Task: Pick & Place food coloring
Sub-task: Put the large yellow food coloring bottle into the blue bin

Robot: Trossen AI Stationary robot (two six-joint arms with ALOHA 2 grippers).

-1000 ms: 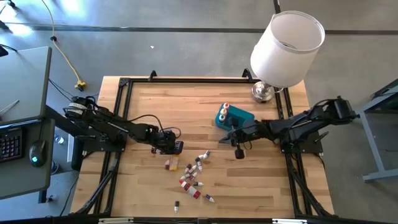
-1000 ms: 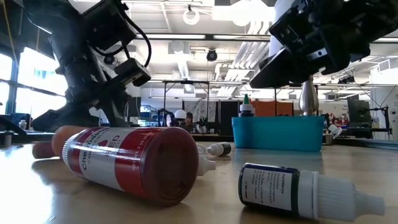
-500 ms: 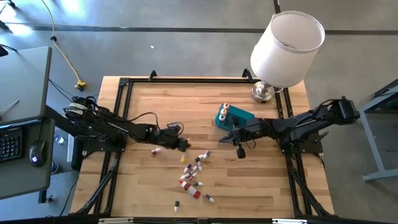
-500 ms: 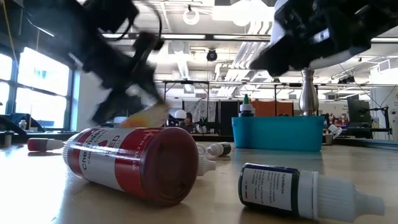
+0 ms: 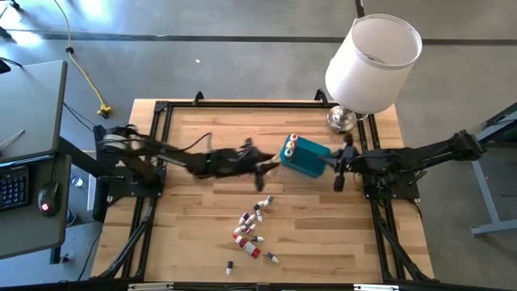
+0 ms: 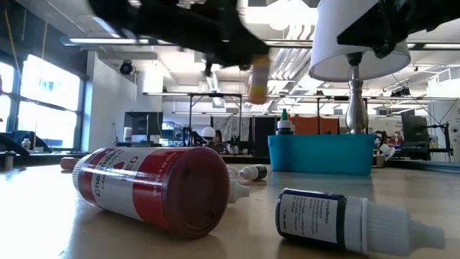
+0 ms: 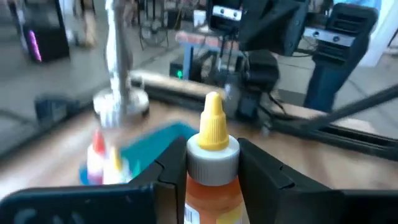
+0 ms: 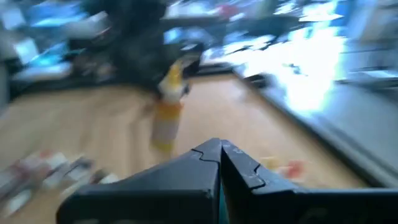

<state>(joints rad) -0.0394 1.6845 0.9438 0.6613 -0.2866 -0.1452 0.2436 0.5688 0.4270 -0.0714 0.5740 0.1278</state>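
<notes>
My left gripper [image 5: 265, 166] is shut on an orange dropper bottle with a yellow cap [image 7: 212, 163]. It is above the table, just left of the teal bin [image 5: 307, 159]. The bottle also shows blurred in the low view [image 6: 257, 79]. The bin holds a few upright bottles [image 5: 293, 141]. Several more food coloring bottles [image 5: 250, 226] lie on their sides on the table's near middle. My right gripper [image 5: 338, 176] is shut and empty, right of the bin. My left gripper pinches the bottle's body [image 7: 211, 190] between its two fingers, just below the white collar. The fingers [image 7: 264, 177] come about level from the table's left. The bottle stands upright, cap up, lifted clear of the table.
A lamp with a white shade [image 5: 373, 61] stands on a metal base [image 5: 342, 120] at the far right corner, behind the bin. A large red-labelled bottle [image 6: 154, 187] and a dark one [image 6: 338, 219] lie close to the low camera.
My left gripper has taken hold of the orange bottle at the table's left middle. It has lifted it clear and swept it quickly toward the right and far, up to the bin. My right gripper has drawn back toward the table's right edge, past the bin.
</notes>
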